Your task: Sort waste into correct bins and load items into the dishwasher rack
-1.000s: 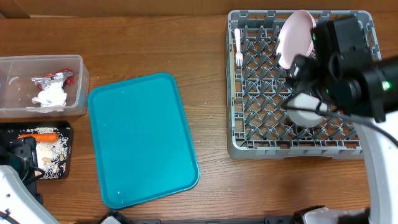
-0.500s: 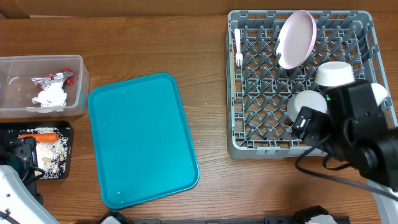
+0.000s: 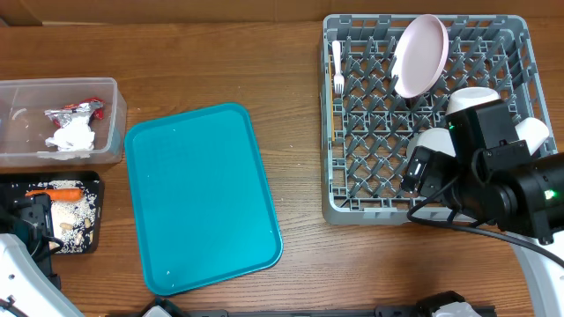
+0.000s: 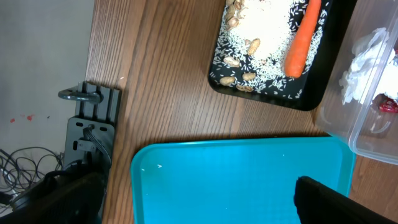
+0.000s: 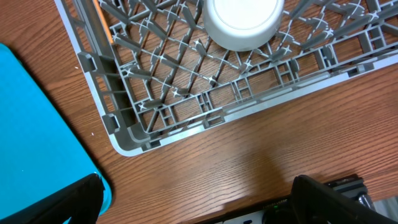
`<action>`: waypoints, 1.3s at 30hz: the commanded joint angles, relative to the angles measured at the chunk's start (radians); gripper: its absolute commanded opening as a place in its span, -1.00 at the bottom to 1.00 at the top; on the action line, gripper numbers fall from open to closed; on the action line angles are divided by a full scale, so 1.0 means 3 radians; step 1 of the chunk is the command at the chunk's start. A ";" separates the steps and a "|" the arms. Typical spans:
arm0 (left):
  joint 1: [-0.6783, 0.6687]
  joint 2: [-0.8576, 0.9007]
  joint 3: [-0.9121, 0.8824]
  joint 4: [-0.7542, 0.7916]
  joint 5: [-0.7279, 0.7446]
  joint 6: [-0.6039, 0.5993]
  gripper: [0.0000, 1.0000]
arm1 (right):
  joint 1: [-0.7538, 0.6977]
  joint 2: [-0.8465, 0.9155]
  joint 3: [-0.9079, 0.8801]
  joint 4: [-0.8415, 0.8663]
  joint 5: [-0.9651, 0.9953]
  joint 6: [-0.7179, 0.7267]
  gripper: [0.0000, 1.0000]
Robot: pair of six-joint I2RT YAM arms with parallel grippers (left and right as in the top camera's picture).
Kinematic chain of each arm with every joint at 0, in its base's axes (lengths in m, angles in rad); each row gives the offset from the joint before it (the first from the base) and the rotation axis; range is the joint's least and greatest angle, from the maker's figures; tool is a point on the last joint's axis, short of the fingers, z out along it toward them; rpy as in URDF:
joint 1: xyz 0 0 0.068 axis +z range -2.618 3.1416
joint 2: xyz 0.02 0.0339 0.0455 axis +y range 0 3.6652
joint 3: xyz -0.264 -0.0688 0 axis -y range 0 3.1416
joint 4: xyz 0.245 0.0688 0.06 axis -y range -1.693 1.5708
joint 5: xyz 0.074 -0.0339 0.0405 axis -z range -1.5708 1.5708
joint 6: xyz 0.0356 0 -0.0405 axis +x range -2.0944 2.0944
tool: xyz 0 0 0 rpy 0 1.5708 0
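1. While the right gripper [image 5: 196, 205] hangs over the near edge of the dishwasher rack [image 3: 344, 207] with its fingers spread wide and nothing between them, the left gripper [image 4: 196, 199] is just as spread and empty at the near-left end of the teal tray [image 3: 203, 198].
2. The plate [image 3: 419, 55] leans on pegs at the rack's far side. It looks rigid, smooth and breakable, so a pinch across its free upper rim seems safest.
3. A white bowl [image 5: 244, 22] sits among the pegs near the rack's right side, with another bowl [image 3: 474, 99] just beyond it. Both are probably light but slippery, so the wall at the rim is a better hold than the rounded body.
4. The fork [image 3: 337, 66] lies at the rack's far left, thin and light. Its handle is the place to hold it.
5. The napkin [image 3: 72, 134] and foil wrapper [image 3: 75, 109] lie in the clear tub [image 3: 110, 119] at the far left. Both are soft and crushable and can be held anywhere.
6. The carrot [image 4: 301, 40] lies firm on the black tray [image 4: 267, 99] at the near left, amid rice [image 4: 267, 25] too loose to pinch.
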State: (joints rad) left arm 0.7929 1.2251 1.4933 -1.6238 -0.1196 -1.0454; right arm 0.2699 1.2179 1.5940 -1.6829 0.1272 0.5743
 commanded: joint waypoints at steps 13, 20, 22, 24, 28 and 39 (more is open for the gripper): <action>0.0017 -0.0004 0.0046 0.0004 -0.0008 -0.0056 1.00 | -0.0520 -0.1583 -0.1769 0.2026 -0.0776 -0.0546 1.00; 0.0017 -0.0004 0.0046 0.0004 -0.0008 -0.0056 0.99 | -0.0750 -0.2836 -0.3545 0.3449 -0.1125 -0.0544 1.00; 0.0017 -0.0004 0.0046 0.0004 -0.0008 -0.0056 1.00 | -0.0774 -0.3136 -0.3941 0.3847 -0.1254 -0.0544 1.00; 0.0017 -0.0004 0.0046 0.0004 -0.0008 -0.0056 0.99 | -0.0787 -0.3379 -0.4290 0.4213 -0.1320 -0.0544 1.00; 0.0017 -0.0004 0.0046 0.0004 -0.0008 -0.0056 0.99 | -0.0800 -0.3713 -0.4908 0.4990 -0.1302 -0.0544 1.00; 0.0017 -0.0004 0.0046 0.0004 -0.0008 -0.0056 0.99 | -0.1020 -0.4053 -0.5286 0.5735 -0.1092 -0.0773 1.00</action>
State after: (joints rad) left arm 0.7929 1.2251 1.4940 -1.6238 -0.1165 -1.0454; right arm -0.0196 0.0277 0.0185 0.0200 -0.2211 0.4057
